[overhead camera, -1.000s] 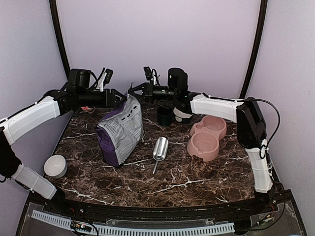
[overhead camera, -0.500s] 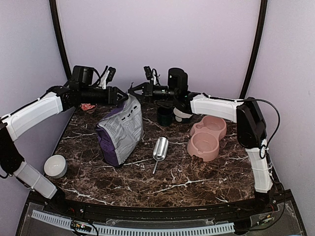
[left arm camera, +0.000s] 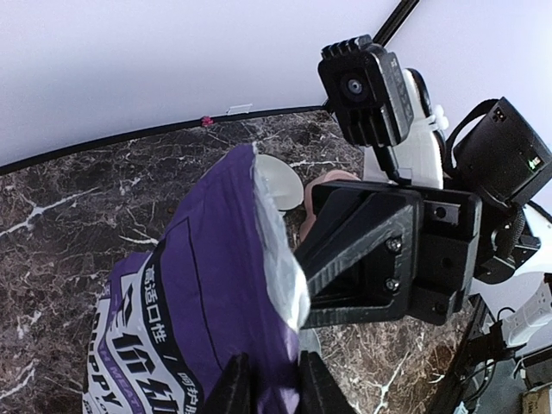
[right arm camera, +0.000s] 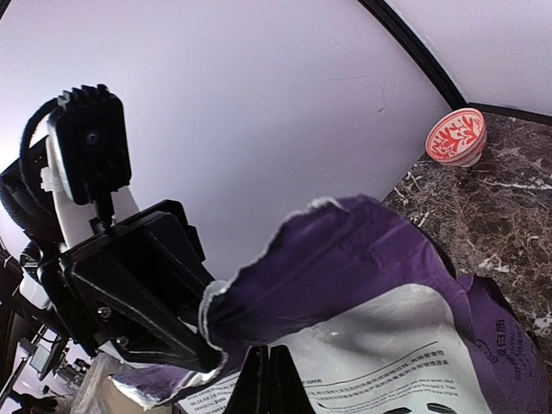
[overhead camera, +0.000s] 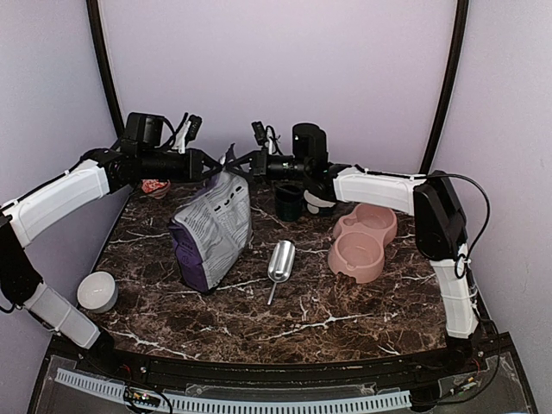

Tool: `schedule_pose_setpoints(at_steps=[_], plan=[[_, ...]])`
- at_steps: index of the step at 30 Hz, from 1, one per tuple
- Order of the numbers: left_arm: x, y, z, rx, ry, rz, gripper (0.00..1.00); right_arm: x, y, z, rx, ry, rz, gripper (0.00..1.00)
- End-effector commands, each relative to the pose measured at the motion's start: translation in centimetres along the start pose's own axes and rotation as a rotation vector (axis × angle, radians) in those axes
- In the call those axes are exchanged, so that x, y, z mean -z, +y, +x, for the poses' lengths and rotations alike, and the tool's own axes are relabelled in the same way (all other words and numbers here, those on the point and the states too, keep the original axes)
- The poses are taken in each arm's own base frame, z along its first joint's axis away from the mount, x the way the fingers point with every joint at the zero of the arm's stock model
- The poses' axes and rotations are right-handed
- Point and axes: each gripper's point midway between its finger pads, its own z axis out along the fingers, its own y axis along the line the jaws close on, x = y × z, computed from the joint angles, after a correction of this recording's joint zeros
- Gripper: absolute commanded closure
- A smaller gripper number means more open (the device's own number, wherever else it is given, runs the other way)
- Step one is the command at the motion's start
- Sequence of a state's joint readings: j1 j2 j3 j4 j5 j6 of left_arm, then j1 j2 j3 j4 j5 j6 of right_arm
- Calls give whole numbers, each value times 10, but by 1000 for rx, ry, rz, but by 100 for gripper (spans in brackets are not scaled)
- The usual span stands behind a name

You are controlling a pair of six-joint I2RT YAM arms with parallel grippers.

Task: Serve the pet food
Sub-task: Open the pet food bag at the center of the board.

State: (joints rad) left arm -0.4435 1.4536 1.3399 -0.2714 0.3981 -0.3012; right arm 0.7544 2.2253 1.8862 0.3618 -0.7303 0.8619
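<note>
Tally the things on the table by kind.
Bowls: 4 (white bowl, red bowl, pink double bowl, half-hidden white bowl)
Bag: 1
Scoop: 1
Black cup: 1
Total: 7

In the upper left of the frame, the left arm [overhead camera: 60,203] has been raised and carried a little toward the centre. The left gripper [overhead camera: 211,164] has thereby been brought against the top edge of the purple-and-grey bag [overhead camera: 211,233], and its jaws have been drawn in from a wider gap until that edge is pinched between them. The bag's top corner has been pulled up into a point beside the right gripper [overhead camera: 243,161], and more of the small red-patterned bowl [overhead camera: 155,187] has been uncovered.
</note>
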Motion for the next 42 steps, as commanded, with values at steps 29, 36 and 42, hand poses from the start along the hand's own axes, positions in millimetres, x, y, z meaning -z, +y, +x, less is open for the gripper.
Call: schedule_pose_setpoints(at_steps=[29,36,42], plan=[[24,0,-29,-33,46,-133,73,8,22,-4,73,-14,-39,100],[24,-9,-29,-20,45,-84,62,7,18,-2,68,-15,-37,98],[19,-6,-24,-22,70,-89,62,7,18,0,67,-13,-41,95]])
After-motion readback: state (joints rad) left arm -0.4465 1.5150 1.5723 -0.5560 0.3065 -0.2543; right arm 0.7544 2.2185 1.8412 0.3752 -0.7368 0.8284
